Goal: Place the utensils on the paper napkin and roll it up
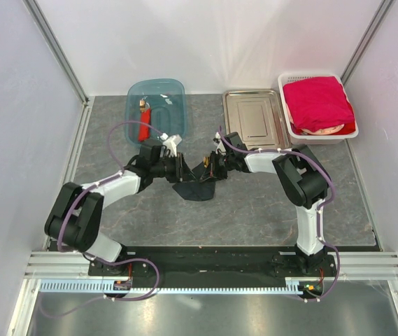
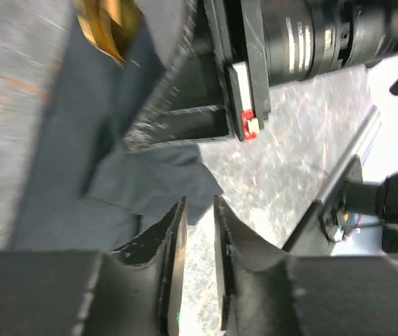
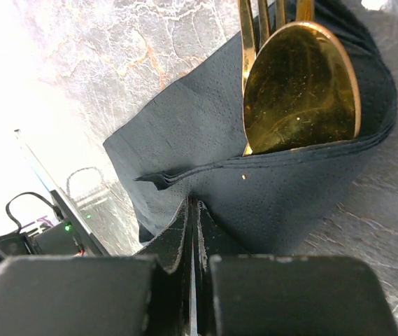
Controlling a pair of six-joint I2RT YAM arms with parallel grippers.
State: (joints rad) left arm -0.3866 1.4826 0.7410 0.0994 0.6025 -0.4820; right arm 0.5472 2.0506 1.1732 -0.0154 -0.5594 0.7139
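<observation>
Both arms reach low to the middle of the counter [image 1: 254, 210], and their pincers meet almost tip to tip over the paper napkin [image 1: 197, 189]. The left arm [image 1: 108, 189] has its elbow folded back at 8 o'clock, and its forearm points toward 3 o'clock. The right arm [image 1: 300, 182] stands up from its base, bends at 3 o'clock and stretches its forearm toward 9 o'clock.

The left pincer [image 2: 199, 210] is a little open. There is only a narrow gap between its fingers, with nothing in it, and it is just beside the napkin's edge. The right pincer [image 3: 192, 217] is closed and pinches the folded edge of the napkin.

The napkin lies crumpled at the centre of the counter. One part is folded up over the utensils [image 3: 289, 77], which rest inside the fold. The spoon [image 3: 303, 105] shows most clearly.

At 11 o'clock stands a blue tub [image 1: 174, 94], at 1 o'clock a steel tray [image 1: 253, 119], and at 2 o'clock a white basket [image 1: 288, 115] with a red cloth [image 1: 317, 101].
</observation>
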